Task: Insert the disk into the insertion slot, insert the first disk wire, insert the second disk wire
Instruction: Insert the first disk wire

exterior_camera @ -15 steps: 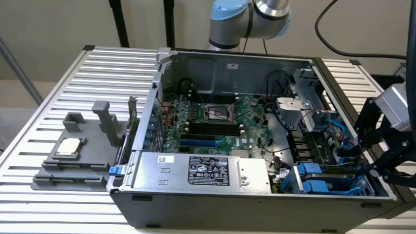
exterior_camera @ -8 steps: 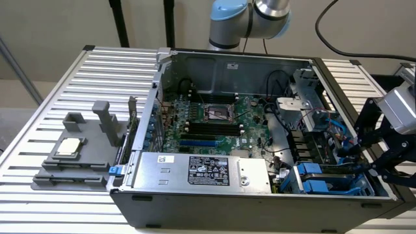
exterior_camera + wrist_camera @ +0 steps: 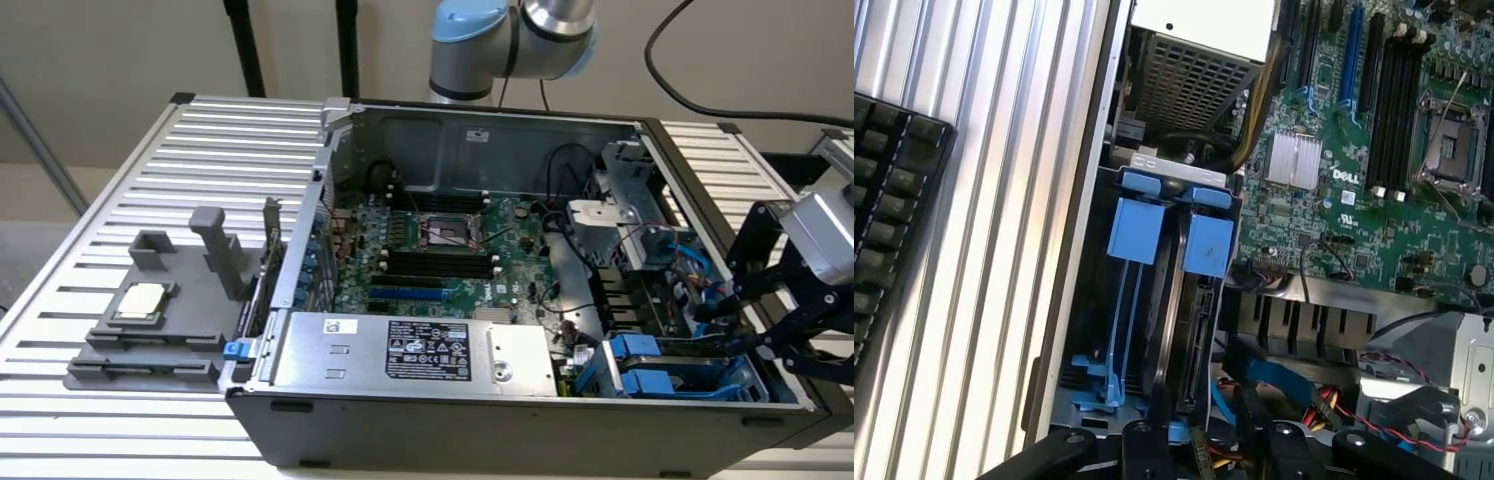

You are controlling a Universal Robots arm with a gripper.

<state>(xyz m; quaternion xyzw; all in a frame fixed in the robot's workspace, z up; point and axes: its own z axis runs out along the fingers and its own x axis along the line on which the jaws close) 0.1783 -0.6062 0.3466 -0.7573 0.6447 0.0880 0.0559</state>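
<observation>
The claw (image 3: 738,330) hung over the corner of the open computer case (image 3: 534,430) at the exterior view's right. Its black fingers (image 3: 1144,445) were partly open, and nothing could be seen gripped between them. Directly beneath sat the insertion slot (image 3: 731,380). The disk (image 3: 1192,340) stood on edge inside it, connector end toward the claw, with two blue latch tabs (image 3: 1209,243) at the far end. A flat blue cable (image 3: 1279,378) lay close by; whether it was plugged in could not be made out.

Beyond the slot, the motherboard (image 3: 1374,230) read "DELL" in white letters. Next to the slot, along the case's edge, the silver power-supply box (image 3: 514,350) carried a black-and-white label (image 3: 427,350), its print too small to read. Outside the case, a grey tray (image 3: 147,365) on the slatted table (image 3: 227,150) held a processor chip (image 3: 140,300). A black keyboard (image 3: 889,210) lay on the slats on the case's other side.
</observation>
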